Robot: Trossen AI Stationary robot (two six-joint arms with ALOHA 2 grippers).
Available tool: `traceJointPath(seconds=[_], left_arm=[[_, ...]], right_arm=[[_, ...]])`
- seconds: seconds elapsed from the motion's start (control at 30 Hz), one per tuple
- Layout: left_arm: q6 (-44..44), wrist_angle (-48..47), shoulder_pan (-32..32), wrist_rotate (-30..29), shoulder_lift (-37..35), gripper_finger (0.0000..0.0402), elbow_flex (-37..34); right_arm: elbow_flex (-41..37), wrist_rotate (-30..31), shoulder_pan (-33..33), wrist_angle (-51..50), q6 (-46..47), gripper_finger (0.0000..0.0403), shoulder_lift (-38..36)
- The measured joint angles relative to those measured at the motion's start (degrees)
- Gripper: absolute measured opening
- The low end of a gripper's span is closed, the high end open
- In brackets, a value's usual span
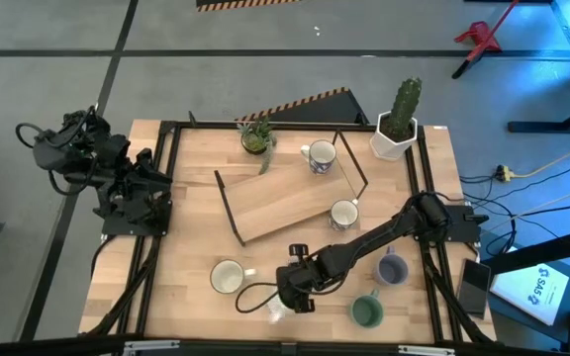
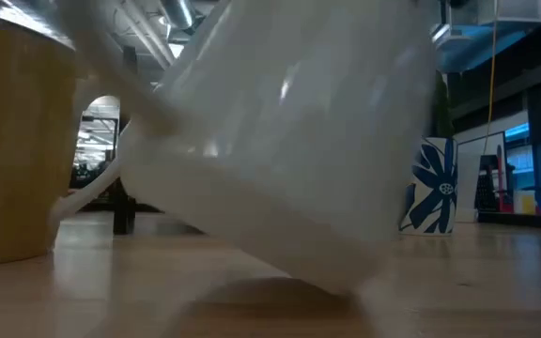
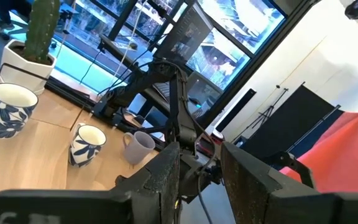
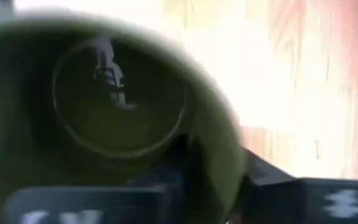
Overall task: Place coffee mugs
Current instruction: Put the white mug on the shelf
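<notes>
pale wood-grain table (image 1: 176, 267), right end effector (image 1: 287, 300) clenched on a tilted, glossy round mug (image 2: 280, 141)

A white mug with dark pattern (image 1: 319, 155) stood upright at the table's far side, another like it (image 1: 344, 214) nearer the middle. A mustard-yellow mug (image 1: 228, 277) stood near the front left. The lavender mug (image 1: 392, 268) and the teal-green mug (image 1: 367, 312) stood at the front right. One more mug (image 1: 277, 311) (pale, tilted) was held up in the right gripper.
</notes>
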Motion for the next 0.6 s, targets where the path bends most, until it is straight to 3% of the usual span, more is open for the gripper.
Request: traceJointPath(seconds=[0.07,0.23,0.6], left_arm=[[0.1,0.0,0.0,0.0,0.0,0.0112,0.0],[0.1,0.0,0.0,0.0,0.0,0.0112,0.0],[0.6,0.0,0.0,0.0,0.0,0.0112,0.0]], right_arm=[[0.2,-1.4,0.0,0.6,0.0,0.0014,-0.2],[2.0,-2.4,-0.2,-2.8,2.7,0.0009,-0.1],[21.5,0.8,-6.4,-31.1,-0.7,0.0004,0.0]])
